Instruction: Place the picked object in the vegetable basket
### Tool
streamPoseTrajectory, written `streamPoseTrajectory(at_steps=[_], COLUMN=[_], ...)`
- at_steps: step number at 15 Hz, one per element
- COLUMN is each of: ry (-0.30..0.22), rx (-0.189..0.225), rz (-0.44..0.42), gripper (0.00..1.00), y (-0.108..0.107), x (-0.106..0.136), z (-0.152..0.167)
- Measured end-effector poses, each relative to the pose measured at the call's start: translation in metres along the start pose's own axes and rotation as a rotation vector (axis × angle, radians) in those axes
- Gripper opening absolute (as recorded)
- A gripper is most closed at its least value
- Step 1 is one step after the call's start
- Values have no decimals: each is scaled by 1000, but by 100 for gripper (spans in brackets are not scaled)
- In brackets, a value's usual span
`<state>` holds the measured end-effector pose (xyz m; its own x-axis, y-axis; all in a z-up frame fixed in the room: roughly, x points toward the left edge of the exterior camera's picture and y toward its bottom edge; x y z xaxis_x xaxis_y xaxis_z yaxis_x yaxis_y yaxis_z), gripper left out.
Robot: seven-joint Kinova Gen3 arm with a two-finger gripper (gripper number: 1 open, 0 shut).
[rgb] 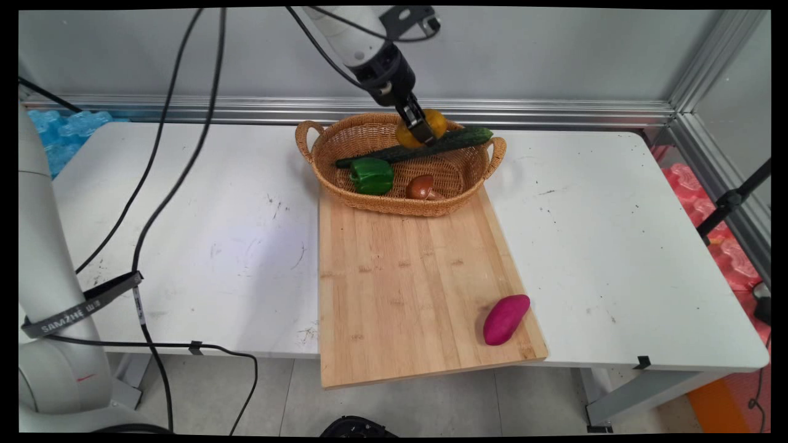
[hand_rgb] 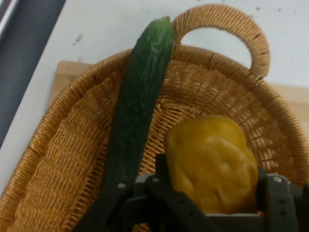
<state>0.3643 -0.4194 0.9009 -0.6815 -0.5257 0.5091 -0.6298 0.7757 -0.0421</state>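
My gripper (rgb: 421, 131) is shut on a yellow bell pepper (rgb: 434, 123), held just above the back of a wicker basket (rgb: 345, 191). In the hand view the yellow pepper (hand_rgb: 212, 162) fills the space between the fingers, and a long green cucumber (hand_rgb: 140, 101) lies beside it over the basket's weave (hand_rgb: 53, 164). In the main view the cucumber (rgb: 455, 140) rests slantwise across the basket with its tip on the right rim. A green bell pepper (rgb: 372, 175) and a brown mushroom-like piece (rgb: 421, 187) lie inside the basket.
The basket stands on the far end of a wooden cutting board (rgb: 406, 289), which juts over the table's near edge. A purple sweet potato (rgb: 505, 319) lies near the board's front right corner. Black cables (rgb: 160, 197) hang over the table's left part.
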Motion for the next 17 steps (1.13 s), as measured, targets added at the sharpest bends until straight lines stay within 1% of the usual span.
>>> streamPoseTrajectory(at_steps=[8,13,14,17], ry=[-65,-99,-104,-105], rx=[-26,-33,-35,-42], rz=[57,70,75,91], gripper=[0,0,100,100], y=[-16,-23,-24,-25], x=[-2,-9,-10,-11], z=[63,87,90,94])
